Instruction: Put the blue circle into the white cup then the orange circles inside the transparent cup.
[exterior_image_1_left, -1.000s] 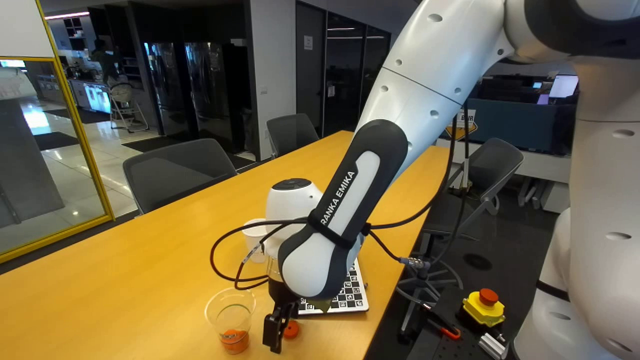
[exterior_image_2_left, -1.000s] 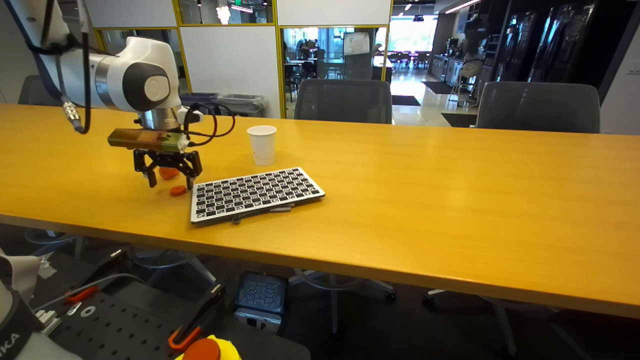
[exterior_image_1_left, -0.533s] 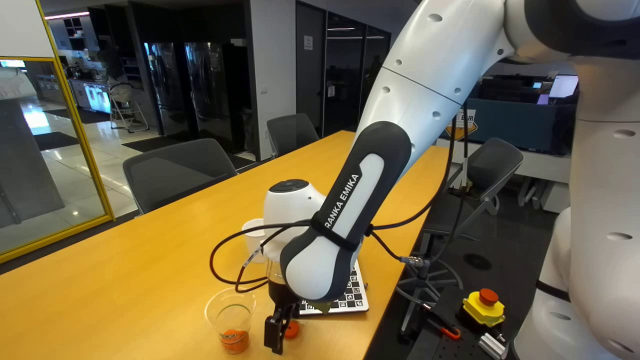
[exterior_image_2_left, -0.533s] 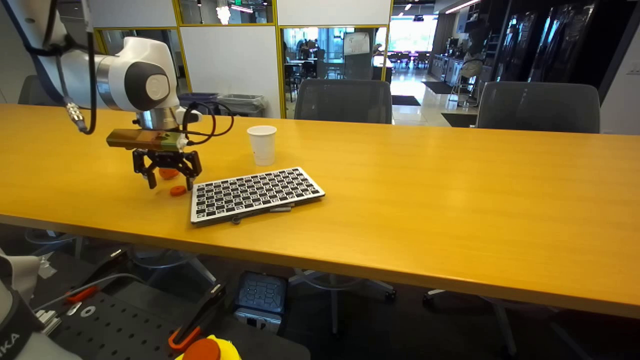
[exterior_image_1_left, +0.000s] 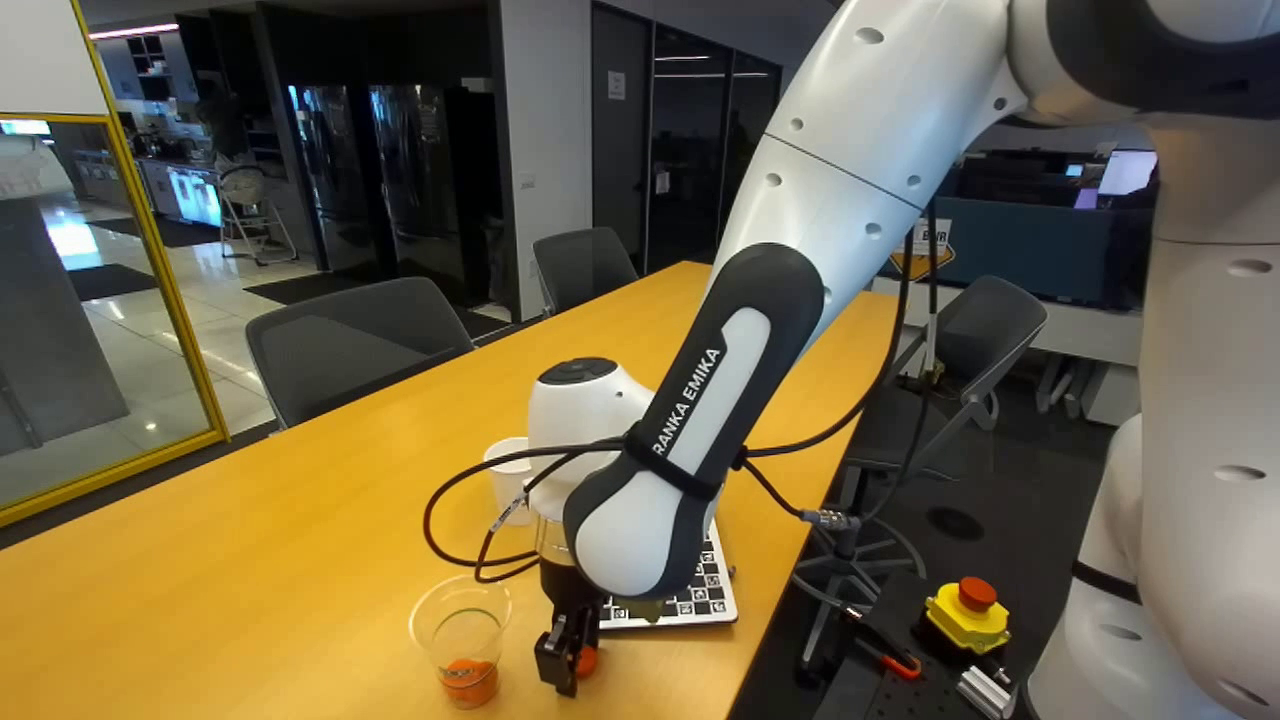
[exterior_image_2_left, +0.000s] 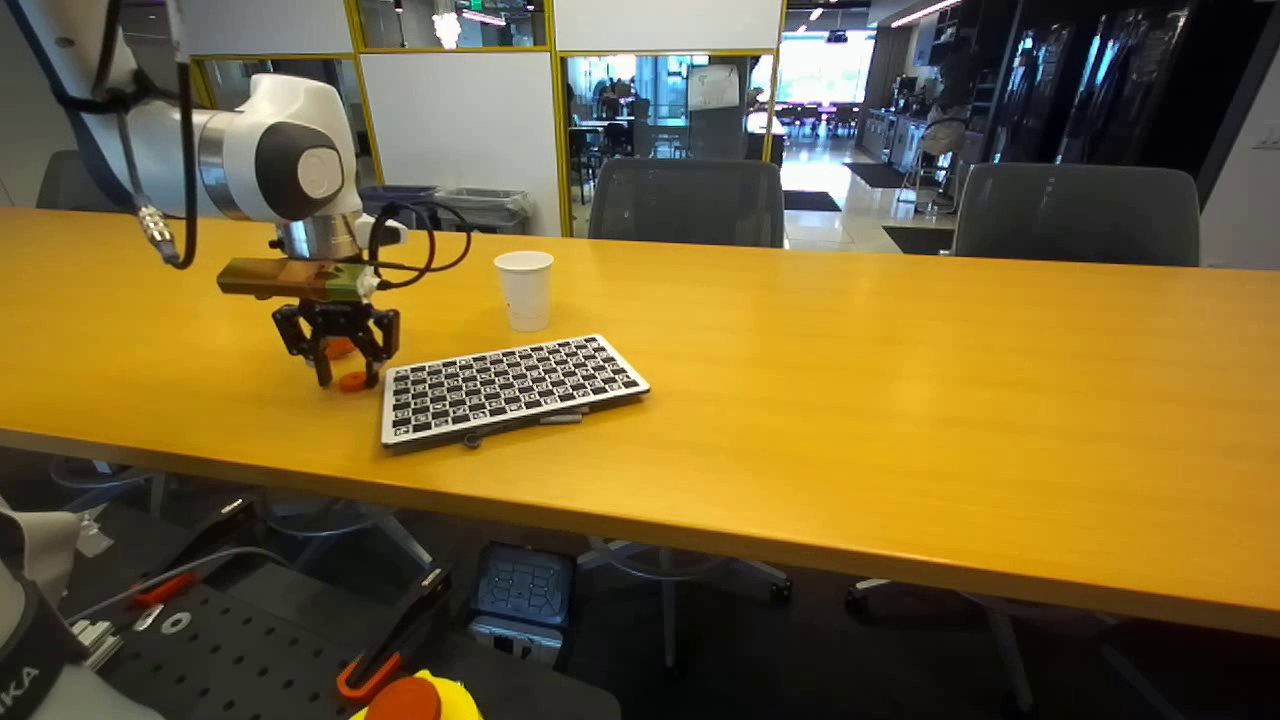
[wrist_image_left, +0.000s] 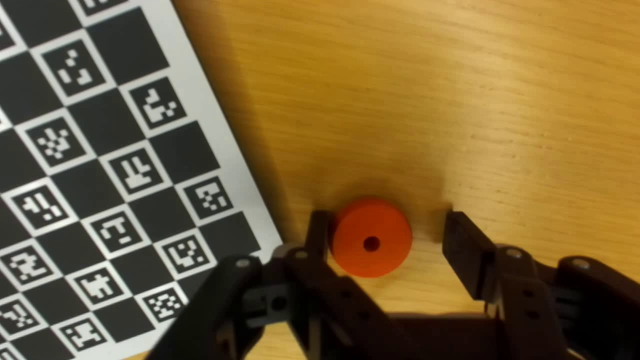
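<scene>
An orange circle (wrist_image_left: 370, 239) lies flat on the table, between the fingertips of my gripper (wrist_image_left: 386, 232). In the wrist view the left finger stands right beside the disc; whether it touches cannot be told. A gap separates the disc from the right finger (wrist_image_left: 465, 255), so the jaws are open, though only partly. The transparent cup (exterior_image_1_left: 460, 615) stands close by in an exterior view, with orange circles (exterior_image_1_left: 470, 683) at its bottom. Farther back is the upright white cup (exterior_image_2_left: 525, 290), partly behind the arm in an exterior view. The blue circle is hidden or out of view.
A checkered board (exterior_image_2_left: 515, 390) lies flat just beside the gripper, its near corner close to the fingers. The table's edge (exterior_image_2_left: 640, 520) runs along the robot's side. Chairs (exterior_image_2_left: 685, 200) line the far side. A red-topped yellow button (exterior_image_1_left: 967, 615) sits by the robot base.
The fingers have drawn in toward each other around the orange disc and stand narrower than before. The hand stays over about the same spot; disc and cups have not visibly moved.
</scene>
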